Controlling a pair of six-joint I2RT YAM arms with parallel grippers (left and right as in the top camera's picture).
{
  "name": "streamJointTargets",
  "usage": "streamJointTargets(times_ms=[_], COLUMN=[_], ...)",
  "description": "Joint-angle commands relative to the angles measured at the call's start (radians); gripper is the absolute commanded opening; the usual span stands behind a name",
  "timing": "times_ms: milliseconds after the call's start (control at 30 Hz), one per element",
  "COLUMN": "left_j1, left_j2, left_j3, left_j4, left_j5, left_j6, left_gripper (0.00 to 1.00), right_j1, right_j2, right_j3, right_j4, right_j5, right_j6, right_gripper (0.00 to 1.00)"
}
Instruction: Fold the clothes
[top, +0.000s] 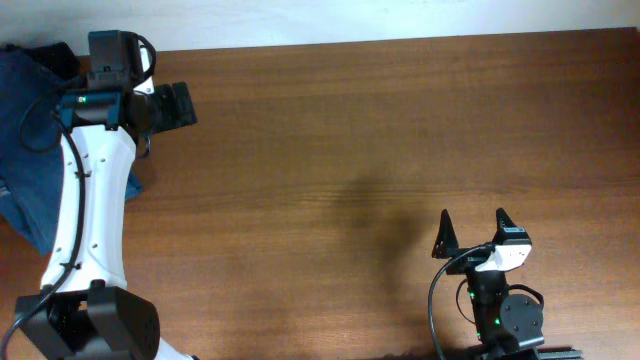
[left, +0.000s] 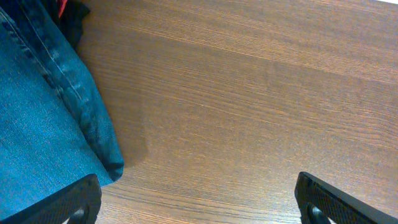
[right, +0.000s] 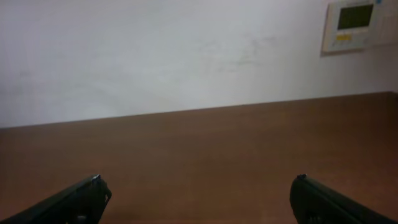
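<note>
Jeans (top: 25, 130) in medium-blue denim are lying bunched at the upper left of the overhead frame, running off the left edge of the picture and partly tucked beneath the white left arm (top: 90, 200), which is crossing over them from the lower left corner. In the left wrist view the same denim is filling the left side of the frame, with a stitched seam running down it and a folded edge resting on the wood. A black garment (left: 73, 18) with a bit of red tag (left: 61, 6) is peeking out at the top left corner of that view, just beside the denim; whether the two are touching is not something the view is showing clearly.

The left gripper (top: 178, 104) is sitting at the upper left of the overhead frame, just right of the jeans and above bare wood. Its fingers (left: 68, 202) are standing wide apart at the two lower corners of the left wrist view, with nothing between them but tabletop.

The right gripper (top: 473, 232) is waiting at the lower right of the overhead frame, well apart from the jeans. Its two dark fingers (top: 443, 234) are spread wide and are holding nothing. Its wrist camera is looking across the brown table (right: 205, 155) toward a pale wall (right: 155, 50), where a small control panel (right: 354, 23) is showing at the upper right.
</note>
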Motion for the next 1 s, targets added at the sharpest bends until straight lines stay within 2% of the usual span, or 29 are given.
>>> streamJointTargets(times_ms=[0, 200, 967], left_j1=[0.006, 0.006, 0.006], left_j2=[-0.01, -0.01, -0.01], left_j3=[-0.002, -0.002, -0.002], left_j4=[0.002, 0.002, 0.002], left_j5=[0.003, 0.003, 0.003], left_j6=[-0.009, -0.009, -0.009], left_gripper=[0.99, 0.99, 0.99], right_j1=[-0.036, -0.047, -0.047], right_j2=[-0.011, -0.011, -0.01], right_j3=[-0.005, -0.005, -0.005], right_j4=[-0.039, -0.072, -0.072], right_j5=[-0.045, -0.054, -0.054], right_j6=[-0.001, -0.099, -0.102], right_gripper=[0.99, 0.99, 0.98])
